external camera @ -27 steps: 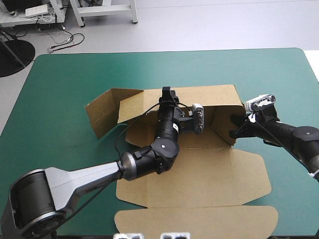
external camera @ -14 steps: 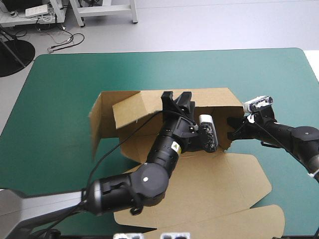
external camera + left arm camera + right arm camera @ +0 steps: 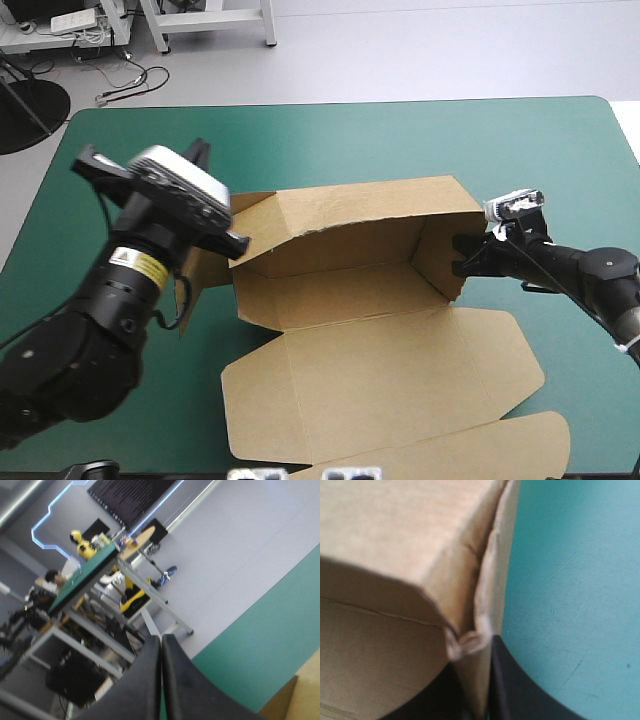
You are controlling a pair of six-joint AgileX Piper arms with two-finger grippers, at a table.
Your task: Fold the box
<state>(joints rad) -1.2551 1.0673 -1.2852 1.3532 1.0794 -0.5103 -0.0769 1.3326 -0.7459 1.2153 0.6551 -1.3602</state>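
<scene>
Nearest the front edge of the teal-green table (image 3: 400,140), the brown box (image 3: 350,290) has its lid panel (image 3: 390,370) lying flat, with the tuck flap (image 3: 450,450) at the very front. Behind the lid is the open tray, mid-table: back wall (image 3: 370,205) standing, right wall (image 3: 440,255) standing, left wall flap (image 3: 200,270) partly up and splayed outward. The right gripper (image 3: 476,700) is at the right wall's back corner, black fingers all but closed, pinching the board between them. The left gripper (image 3: 161,680) is lifted above the table's left part, beside the box's left wall, fingers pressed together in a point with nothing in them; only a corner of the box shows beyond it.
</scene>
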